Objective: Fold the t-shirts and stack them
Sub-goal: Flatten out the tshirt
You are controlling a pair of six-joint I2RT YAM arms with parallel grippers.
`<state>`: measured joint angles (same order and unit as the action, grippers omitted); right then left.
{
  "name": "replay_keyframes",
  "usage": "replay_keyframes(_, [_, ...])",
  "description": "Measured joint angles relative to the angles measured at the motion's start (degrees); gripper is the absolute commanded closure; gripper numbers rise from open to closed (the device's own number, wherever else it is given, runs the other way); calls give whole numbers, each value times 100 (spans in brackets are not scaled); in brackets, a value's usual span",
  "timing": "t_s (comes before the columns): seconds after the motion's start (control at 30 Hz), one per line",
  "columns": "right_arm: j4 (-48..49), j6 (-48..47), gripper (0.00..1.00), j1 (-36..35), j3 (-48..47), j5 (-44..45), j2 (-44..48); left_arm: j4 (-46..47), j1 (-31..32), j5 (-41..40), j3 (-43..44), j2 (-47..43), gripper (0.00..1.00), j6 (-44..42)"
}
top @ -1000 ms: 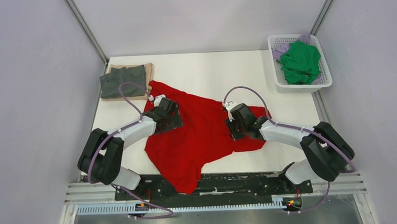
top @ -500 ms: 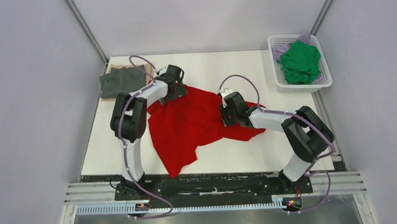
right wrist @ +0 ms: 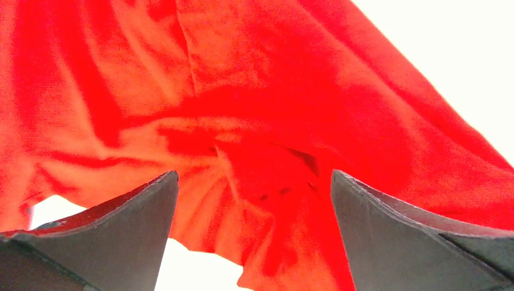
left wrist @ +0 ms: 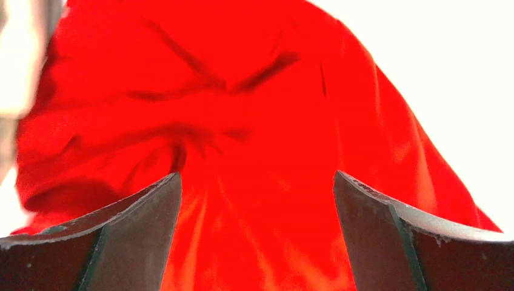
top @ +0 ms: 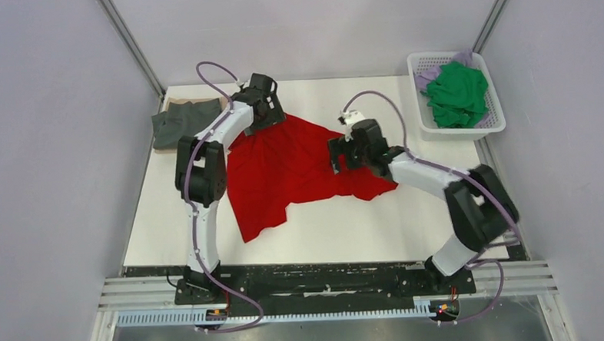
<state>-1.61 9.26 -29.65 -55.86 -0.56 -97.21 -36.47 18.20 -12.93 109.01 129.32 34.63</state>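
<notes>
A bright red t-shirt (top: 291, 175) lies spread and wrinkled in the middle of the white table, one end trailing toward the near edge. My left gripper (top: 270, 119) hovers at its far left corner, jaws wide open, with red cloth (left wrist: 242, 91) under and between the fingers (left wrist: 139, 224). My right gripper (top: 338, 155) is over the shirt's right part, also open; red cloth (right wrist: 273, 91) and a bit of bare table show between its fingers (right wrist: 121, 236). A folded dark grey t-shirt (top: 181, 123) rests on a tan one (top: 227, 104) at the far left.
A white lattice basket (top: 421, 111) stands at the far right corner, holding a crumpled green t-shirt (top: 457, 93) and a pale lilac one (top: 427, 77). Grey walls close in both sides. A metal rail runs along the near edge.
The right gripper has opened and let go of the red shirt. Both arms reached farther from the bases, and the shirt has slid away from the near edge.
</notes>
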Motion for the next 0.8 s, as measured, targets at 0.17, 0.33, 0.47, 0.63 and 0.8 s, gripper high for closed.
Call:
replay_keyframes(0.17, [168,74,2,144,1097,472,2409,15,415,-173,-1812,-2308,0,-66])
replay_keyframes(0.33, [96,743,2,258,2671,1456,4507,48,1132,-361,-4033,-5396,0,380])
replay_keyframes(0.47, [-415,1147,2,317,3473,2004,5189,-413,1176,-415,-5637,-6714,0,964])
replay_keyframes(0.63, [-925,1497,2,321,3606,2402,5246,-1237,1185,-326,-7071,-7128,0,1652])
replay_keyframes(0.8, [-1169,1687,2,330,3580,2597,4542,-1368,1185,-120,-7687,-7493,7,2052])
